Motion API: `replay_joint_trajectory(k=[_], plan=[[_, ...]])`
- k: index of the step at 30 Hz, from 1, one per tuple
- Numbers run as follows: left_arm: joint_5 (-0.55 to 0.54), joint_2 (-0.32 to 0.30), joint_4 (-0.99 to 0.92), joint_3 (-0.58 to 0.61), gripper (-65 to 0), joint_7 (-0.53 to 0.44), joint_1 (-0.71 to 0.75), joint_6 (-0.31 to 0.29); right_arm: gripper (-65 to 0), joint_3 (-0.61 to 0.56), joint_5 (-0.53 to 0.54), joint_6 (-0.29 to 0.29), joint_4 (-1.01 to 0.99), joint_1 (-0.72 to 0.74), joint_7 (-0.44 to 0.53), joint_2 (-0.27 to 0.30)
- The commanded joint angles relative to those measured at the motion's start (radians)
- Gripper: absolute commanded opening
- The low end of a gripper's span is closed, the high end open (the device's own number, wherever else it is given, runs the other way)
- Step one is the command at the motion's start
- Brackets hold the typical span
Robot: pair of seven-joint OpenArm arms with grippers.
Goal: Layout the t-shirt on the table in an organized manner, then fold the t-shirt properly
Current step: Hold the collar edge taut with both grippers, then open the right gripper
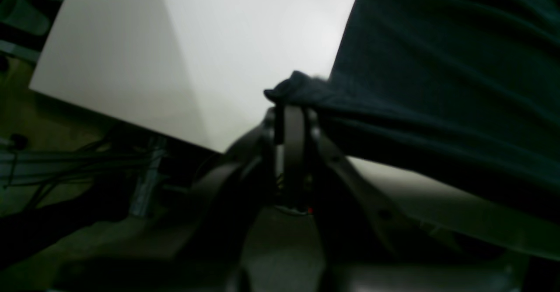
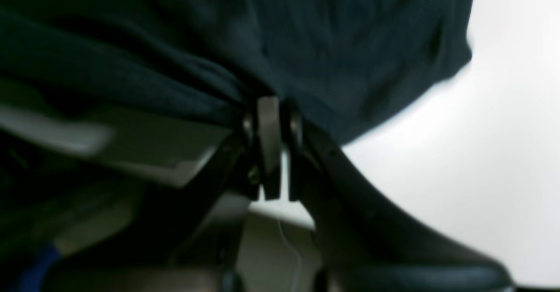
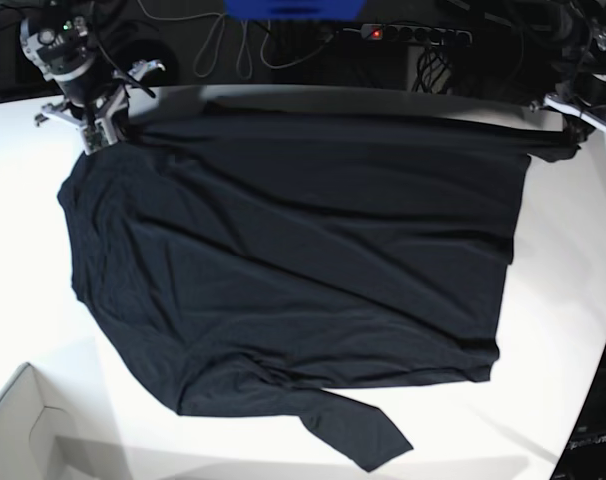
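The black t-shirt [image 3: 293, 260] is spread across the white surface [image 3: 573, 300], with its far edge stretched taut between the two arms along the back of the surface. In the base view, the right gripper [image 3: 101, 135] is seen at the upper left, where one far corner of the garment is gathered into it. The left gripper [image 3: 573, 135] is seen at the upper right, where the opposite far corner is drawn out to a point at the surface's edge.

In the left wrist view, the left gripper [image 1: 292, 108] is clenched on a bunched fold of the t-shirt [image 1: 446, 86], with a small nub of fabric poking out above the fingertips. The rest of the cloth is spread away to the right of the gripper in that view, while bare white surface [image 1: 210, 64] lies to its left.

In the right wrist view, the right gripper [image 2: 273, 108] is likewise closed on the t-shirt [image 2: 306, 33], which is pinched between the fingers and pulled into creases radiating from the grip. The fabric fills the view above and to the left of the gripper; the white surface [image 2: 472, 152] is seen to the right.

Nearer the camera in the base view, the garment lies loose and wrinkled, with a sleeve [image 3: 358, 430] trailing out towards the near edge. A white cardboard box corner [image 3: 23, 430] is visible at the lower left, apart from the shirt.
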Motion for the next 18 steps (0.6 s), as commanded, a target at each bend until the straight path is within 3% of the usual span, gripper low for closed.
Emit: replay_joint_trajectory(k=[1, 18], plan=[[-0.012, -0.008, 0.015, -0.006, -65.0, -0.023, -0.014, 0.008, -65.0, 0.005, -0.006, -0.008, 0.014, 0.005, 0.009, 0.008], [-0.01, -0.015, -0.053, 0.078, -65.0, -0.021, -0.048, 0.009, -65.0, 0.005, -0.006, -0.008, -0.052, 0.122, 0.009, 0.022]])
